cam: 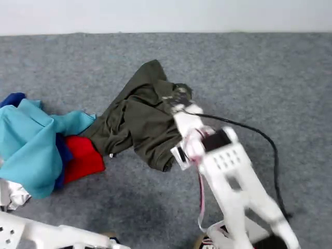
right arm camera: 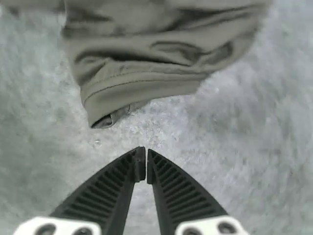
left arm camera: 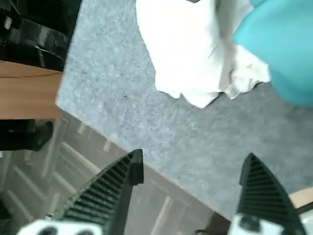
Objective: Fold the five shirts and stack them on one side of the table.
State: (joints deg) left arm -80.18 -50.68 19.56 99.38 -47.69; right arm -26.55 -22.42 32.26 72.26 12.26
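Cloth this limp will be light, floppy and quick to bunch. Nearest, the left gripper [left arm camera: 194, 159] hangs spread wide over the table [left arm camera: 146, 122] edge, short of the white shirt [left arm camera: 186, 54]. Mid-table, the right gripper [right arm camera: 146, 155] is pressed together, empty, just beside the crumpled olive shirt [cam: 137, 122]. I'd pinch its cuff [right arm camera: 105, 115].

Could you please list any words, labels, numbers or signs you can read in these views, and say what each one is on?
No text can be read.
What looks like a small tag on the white shirt: too blurred to read.
The olive shirt: no print visible.
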